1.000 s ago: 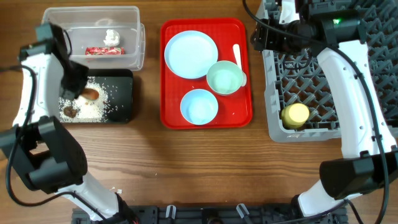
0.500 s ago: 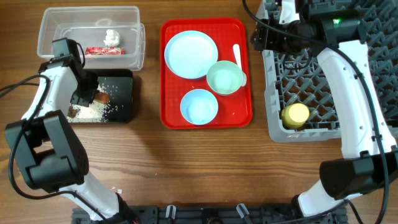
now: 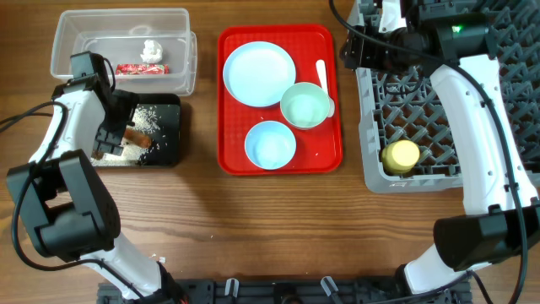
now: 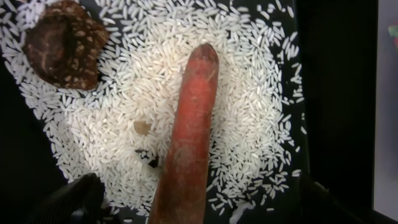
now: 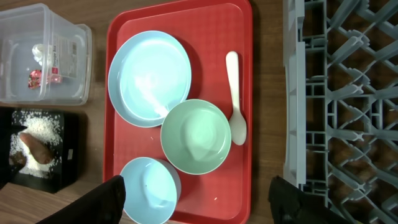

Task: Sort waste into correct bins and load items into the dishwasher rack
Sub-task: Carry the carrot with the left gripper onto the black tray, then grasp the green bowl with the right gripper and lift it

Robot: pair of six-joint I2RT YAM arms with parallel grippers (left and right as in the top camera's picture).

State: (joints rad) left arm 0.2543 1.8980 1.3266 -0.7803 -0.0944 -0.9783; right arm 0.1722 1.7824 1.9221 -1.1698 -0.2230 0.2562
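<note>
While the left gripper (image 4: 205, 208) hangs low over the black tray (image 3: 166, 150), its two dark fingers stand wide apart at the lower corners of the left wrist view, gripping nothing. Between them the orange carrot (image 4: 189, 137) lies free on a bed of white rice grains (image 4: 255, 118), its blunt tip pointing away from the wrist. The dark brown lump (image 4: 62, 43) sits at the edge of the rice, apart from the carrot. Behind the black tray stands the clear tub (image 3: 122, 17), holding the red wrapper (image 3: 142, 68) and the white tissue (image 3: 152, 49).

The right gripper (image 5: 202, 202), its fingers likewise spread and empty, hovers at the far left edge of the grey rack (image 3: 422, 101). Below it, on the red tray (image 3: 333, 152), lie the round plate (image 3: 259, 74), a greenish bowl (image 3: 305, 105) meeting the plate's near edge, a blue bowl (image 3: 270, 143) just beside that, and the white spoon (image 3: 321, 74) alongside the greenish bowl. A yellow cup (image 3: 400, 156) rests in the rack's near left corner.
</note>
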